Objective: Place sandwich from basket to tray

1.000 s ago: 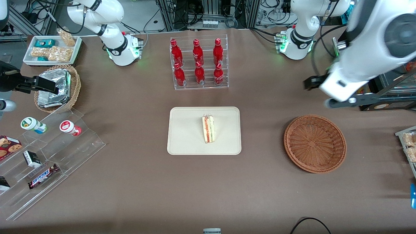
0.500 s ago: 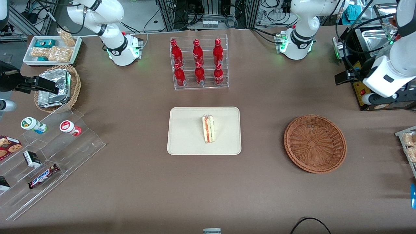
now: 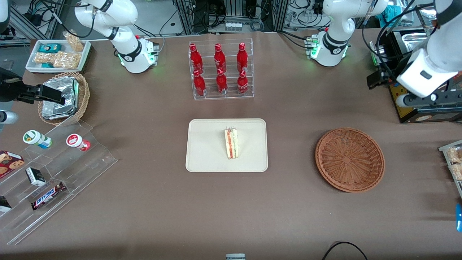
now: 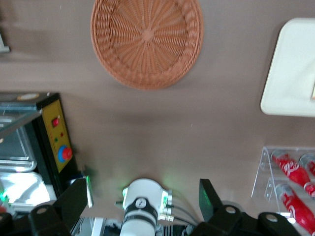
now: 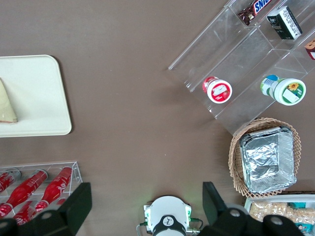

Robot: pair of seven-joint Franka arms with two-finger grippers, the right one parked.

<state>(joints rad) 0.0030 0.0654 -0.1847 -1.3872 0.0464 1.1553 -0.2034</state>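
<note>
Now the sandwich [image 3: 231, 143] is lying on the tray [image 3: 205, 144], a little toward the working arm's end of it, with its striped red, orange and green cut edge facing up and its long side running from nearer the front camera to farther from it. Nothing is touching it. The tray is sitting flat on the brown surface [image 3: 151, 202], about midway along it.

Toward the working arm's end, well apart from the tray, the basket [image 3: 349, 159] is resting on the surface with nothing inside it; its woven bottom is showing plainly from the left wrist camera too [image 4: 146, 42].

Farther from the front camera than the tray, a clear rack of red bottles [image 3: 220, 68] is standing upright on the surface. Toward the parked arm's end, a deeper tan basket with foil packets [image 3: 63, 97] is sitting near a clear stepped stand [image 3: 54, 173] holding small cups and a candy bar.

The gripper [image 3: 377, 77] is hanging high in the air near the working arm's edge of the surface, farther from the front camera than the basket and well apart from both basket and tray. Its fingers [image 4: 74, 199] are standing spread wide with only empty air between them, holding nothing. A black box with a yellow panel [image 4: 49, 142] is sitting on the surface just under that arm.
</note>
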